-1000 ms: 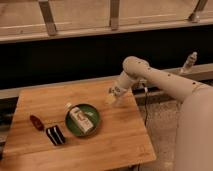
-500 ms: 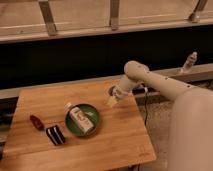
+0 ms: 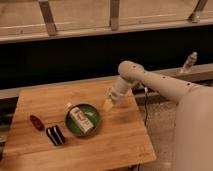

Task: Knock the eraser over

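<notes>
The eraser [image 3: 55, 134] is a small black block with a white stripe. It lies on the wooden table [image 3: 120, 137] at the front left. My gripper [image 3: 108, 104] hangs over the table's right middle, just right of the green plate and far from the eraser. The white arm [image 3: 165, 87] reaches in from the right.
A green plate [image 3: 72, 127] holds a white-and-brown labelled bottle [image 3: 80, 118] lying on its side. A small dark red oval item [image 3: 36, 122] lies left of the eraser. A dark wall and rail run behind the table. The table's right edge drops to the floor.
The arm has shifted slightly, with the gripper moving a little down and left toward the plate. The objects on the table have not moved.
</notes>
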`<state>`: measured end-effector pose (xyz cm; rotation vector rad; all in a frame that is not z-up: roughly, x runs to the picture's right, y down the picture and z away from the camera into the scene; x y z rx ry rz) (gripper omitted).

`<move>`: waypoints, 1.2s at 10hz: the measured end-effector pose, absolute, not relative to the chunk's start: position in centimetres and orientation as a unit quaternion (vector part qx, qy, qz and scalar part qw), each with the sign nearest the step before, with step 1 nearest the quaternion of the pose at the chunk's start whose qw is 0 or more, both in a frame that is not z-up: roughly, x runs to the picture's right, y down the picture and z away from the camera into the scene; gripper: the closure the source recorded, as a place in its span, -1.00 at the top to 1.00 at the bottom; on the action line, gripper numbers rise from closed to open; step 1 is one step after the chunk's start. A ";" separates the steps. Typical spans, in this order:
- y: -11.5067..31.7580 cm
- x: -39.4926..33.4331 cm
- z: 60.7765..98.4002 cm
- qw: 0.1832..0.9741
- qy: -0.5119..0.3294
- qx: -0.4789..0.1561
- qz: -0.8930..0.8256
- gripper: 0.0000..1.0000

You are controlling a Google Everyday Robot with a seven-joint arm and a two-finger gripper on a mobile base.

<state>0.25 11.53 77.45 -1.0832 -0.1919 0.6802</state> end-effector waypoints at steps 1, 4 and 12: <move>11.9 -0.5 76.4 0.799 -0.095 -0.509 0.305 -1.00; 13.4 -3.3 73.7 0.803 -0.120 -0.517 0.270 -1.00; 14.0 -4.9 73.0 0.811 -0.119 -0.523 0.234 -1.00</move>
